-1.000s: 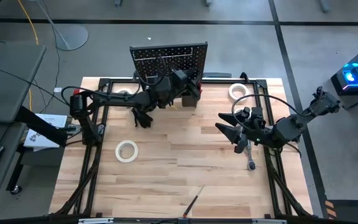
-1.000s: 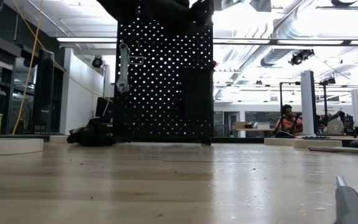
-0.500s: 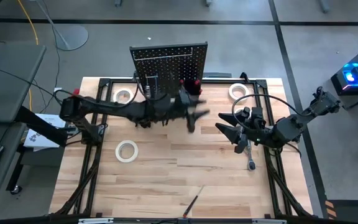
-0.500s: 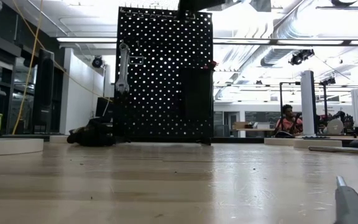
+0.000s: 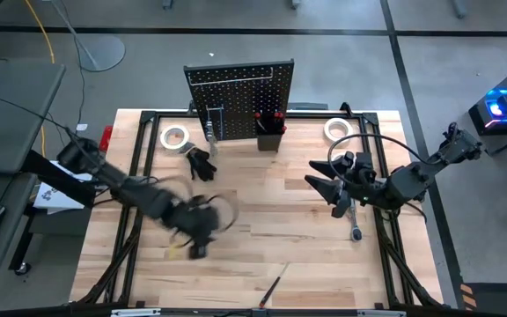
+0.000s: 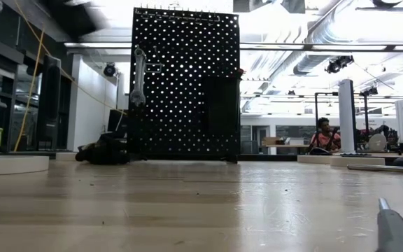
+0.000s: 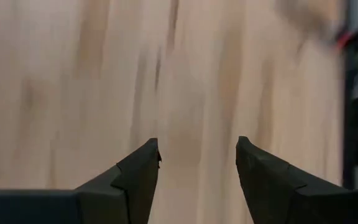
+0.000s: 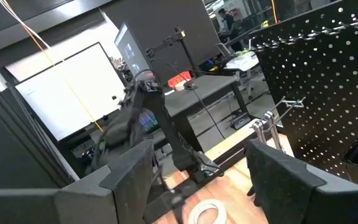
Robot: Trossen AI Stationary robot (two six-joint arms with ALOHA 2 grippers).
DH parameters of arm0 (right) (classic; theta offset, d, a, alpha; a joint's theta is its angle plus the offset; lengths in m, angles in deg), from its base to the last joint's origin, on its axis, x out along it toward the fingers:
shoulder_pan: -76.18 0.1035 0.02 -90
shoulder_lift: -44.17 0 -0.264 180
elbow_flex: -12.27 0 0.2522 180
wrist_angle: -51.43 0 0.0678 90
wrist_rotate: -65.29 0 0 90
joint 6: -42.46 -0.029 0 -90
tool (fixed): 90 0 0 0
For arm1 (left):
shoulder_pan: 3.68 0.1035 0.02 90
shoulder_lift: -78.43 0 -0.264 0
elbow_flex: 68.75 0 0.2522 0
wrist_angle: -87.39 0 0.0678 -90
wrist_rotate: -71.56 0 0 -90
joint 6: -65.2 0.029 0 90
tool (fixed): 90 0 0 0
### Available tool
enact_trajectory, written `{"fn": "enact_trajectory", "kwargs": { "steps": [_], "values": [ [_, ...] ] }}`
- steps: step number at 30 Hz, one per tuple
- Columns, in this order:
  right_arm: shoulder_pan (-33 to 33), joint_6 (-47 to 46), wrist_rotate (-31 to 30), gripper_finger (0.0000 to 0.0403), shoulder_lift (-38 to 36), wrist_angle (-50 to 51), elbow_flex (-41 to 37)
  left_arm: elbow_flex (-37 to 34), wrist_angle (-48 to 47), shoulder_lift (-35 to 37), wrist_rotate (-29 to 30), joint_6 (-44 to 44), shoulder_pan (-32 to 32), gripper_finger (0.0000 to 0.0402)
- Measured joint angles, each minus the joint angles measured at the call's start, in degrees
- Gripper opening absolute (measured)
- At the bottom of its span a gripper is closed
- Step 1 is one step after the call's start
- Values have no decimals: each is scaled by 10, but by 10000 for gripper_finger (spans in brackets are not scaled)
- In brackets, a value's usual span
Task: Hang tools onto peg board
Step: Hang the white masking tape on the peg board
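Observation:
The black peg board stands upright at the table's far edge. A silver wrench hangs from a peg on its front. The small bin on the board holds red-handled screwdrivers. White tape rolls lie at the far left and the far right. My left gripper is blurred, open and tipped down over bare wood left of the table's middle. My right gripper hangs open and level at the right, above a silver ratchet.
A small dark object lies in front of the board. A slim screwdriver lies near the front edge. The black frame rails run along both sides of the table. A person sits far off in the room.
My left gripper has drawn back from the peg board's bin and swept fast toward the table's near left, tipping from about level to pointing down. It now covers the spot where a tape roll lay. My right arm has kept still.

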Motion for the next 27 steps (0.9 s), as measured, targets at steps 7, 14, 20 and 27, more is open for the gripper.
{"fn": "enact_trajectory", "kwargs": {
  "steps": [7,14,20,27],
  "values": [
    [0,8,0,245,0,4,0,-169,-32,77,27,-336,-147,195],
    [0,11,0,245,0,4,0,-259,-32,81,29,-381,-138,195],
    [0,9,0,245,0,4,0,-302,-7,63,0,-325,-89,194],
    [0,6,0,245,0,4,0,-307,52,52,-71,-270,-77,101]
  ]
}}
